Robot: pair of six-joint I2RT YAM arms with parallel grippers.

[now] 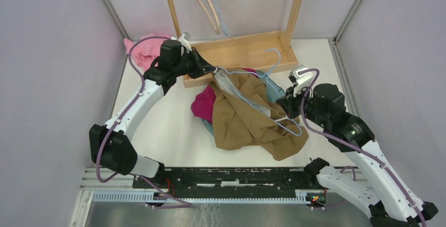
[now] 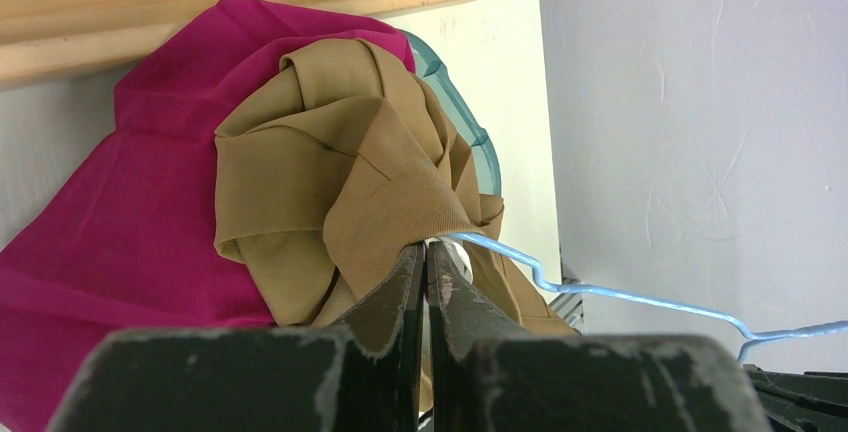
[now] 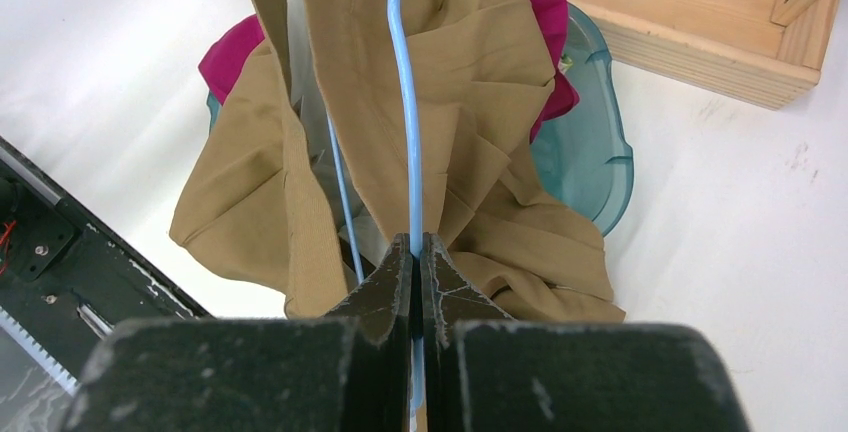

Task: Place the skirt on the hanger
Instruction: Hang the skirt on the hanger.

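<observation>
You had your left hand (image 2: 425, 262) clenched on the skirt (image 1: 242, 116) and your right hand (image 3: 415, 247) clamped on the hanger (image 3: 408, 102). The skirt was held up over the teal basket, seemingly half-threaded; hanging it remained.

Bright, even, diffuse light filled all views, casting only soft, faint shadows. The dark left fingers (image 2: 390, 302) and right fingers (image 3: 392, 292), close to the lens, looked slightly soft. The skirt (image 2: 330, 172) and hanger (image 3: 405, 102) beyond their tips were sharp. The white table (image 3: 760, 222) past them was nearly washed out.
</observation>
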